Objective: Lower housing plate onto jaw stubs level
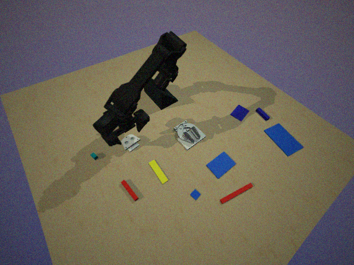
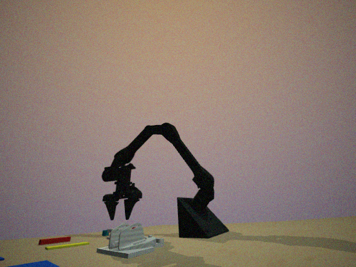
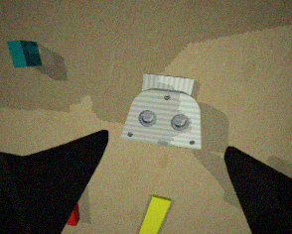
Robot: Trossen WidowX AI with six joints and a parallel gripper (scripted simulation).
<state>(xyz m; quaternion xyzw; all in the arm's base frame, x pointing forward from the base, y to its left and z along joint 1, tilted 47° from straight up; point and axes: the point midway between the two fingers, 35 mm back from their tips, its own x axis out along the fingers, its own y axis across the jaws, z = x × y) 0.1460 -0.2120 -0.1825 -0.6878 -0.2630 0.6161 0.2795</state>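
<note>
The housing plate [image 1: 131, 145] [image 3: 164, 106] is a light grey, round-shouldered plate with two round bosses and a narrower ribbed block at one edge. It lies on the table, apart from the base. In the exterior view it is mostly hidden behind the base. The grey base [image 1: 201, 136] [image 2: 130, 254] carries two upright jaws [image 1: 188, 137] [image 2: 133, 235] side by side, with no plate over them. My gripper [image 1: 126, 137] [image 2: 120, 219] [image 3: 166, 143] is open and empty. It points down above the housing plate, which shows between and slightly beyond the fingertips in the wrist view.
A teal block [image 1: 94, 156] [image 3: 24, 54] lies beyond the plate. A yellow bar [image 1: 158, 171] [image 3: 156, 213] and a red bar [image 1: 129, 190] [image 2: 55, 240] lie nearby. Another red bar [image 1: 236, 193], several flat blue pieces and a dark blue bar [image 1: 263, 114] lie farther off.
</note>
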